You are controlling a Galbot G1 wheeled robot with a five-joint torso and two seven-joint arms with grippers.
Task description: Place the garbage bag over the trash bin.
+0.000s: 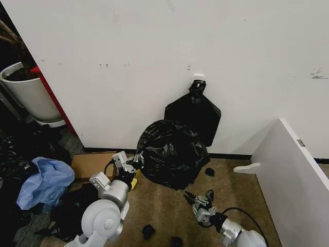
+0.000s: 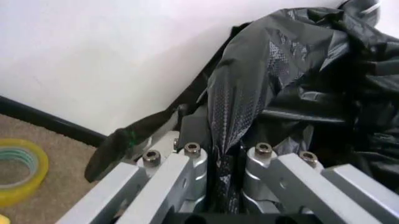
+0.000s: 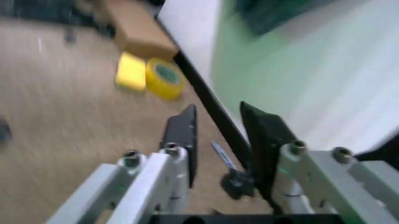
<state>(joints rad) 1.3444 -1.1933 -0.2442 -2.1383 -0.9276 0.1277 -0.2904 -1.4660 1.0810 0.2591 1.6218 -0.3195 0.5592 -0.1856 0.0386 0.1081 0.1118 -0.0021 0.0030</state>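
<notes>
The garbage bag [image 1: 172, 152] is a glossy, wrinkled black mound held up in the air in front of the wall. The trash bin is hidden. My left gripper [image 1: 134, 165] is at the mound's left edge. In the left wrist view this gripper [image 2: 225, 161] is shut on a fold of the garbage bag [image 2: 249, 93], which rises between its fingers. My right gripper [image 1: 198, 198] hovers low over the carpet, in front of the mound and to its right. It stands open [image 3: 221, 140], with nothing between its dark pads [image 3: 184, 137].
A flat black bundle [image 1: 194, 114] hangs on the wall behind the bag. A cardboard box [image 1: 91, 163], blue plastic sheet [image 1: 46, 181] and white planter [image 1: 28, 92] lie left. A white board [image 1: 293, 172] stands right. A yellow tape roll [image 3: 163, 77] lies near the baseboard.
</notes>
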